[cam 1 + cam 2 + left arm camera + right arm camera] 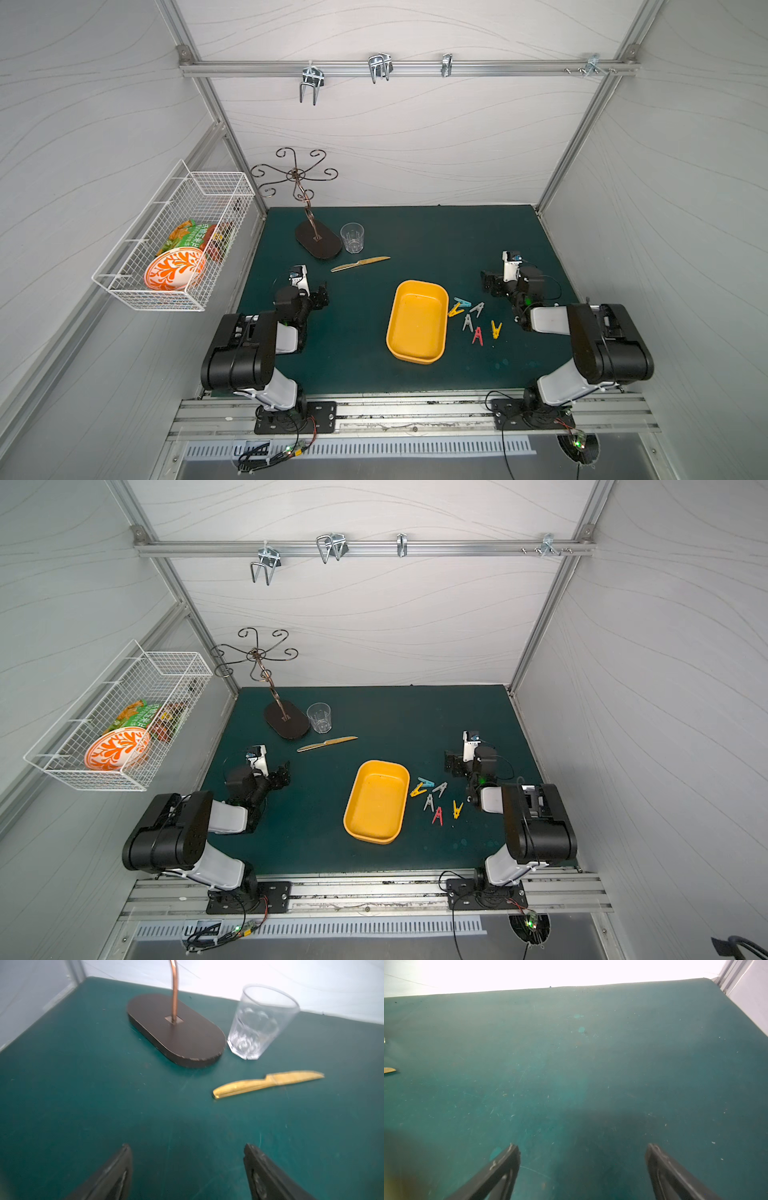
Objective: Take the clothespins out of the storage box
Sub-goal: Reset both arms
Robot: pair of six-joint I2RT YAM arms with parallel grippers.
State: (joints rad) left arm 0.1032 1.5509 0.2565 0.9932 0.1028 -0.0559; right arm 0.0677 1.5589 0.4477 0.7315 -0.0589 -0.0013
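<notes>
The shallow yellow-orange plastic storage box (417,359) is empty, the six small coloured plastic clothespins (468,323) lie on the green mat (374,232) just beside it, and, with the left gripper (188,1153) and right gripper (583,1153) both jaws-apart and empty, a low sweep of the right gripper could scatter them.

Knife (389,1070) cut off by right wrist view's edge, stand (176,1028) top by left's; packets (187,236) half hidden behind plate (174,268).

Six coloured clothespins (467,322) loose just beside the yellow storage box (417,320)
</notes>
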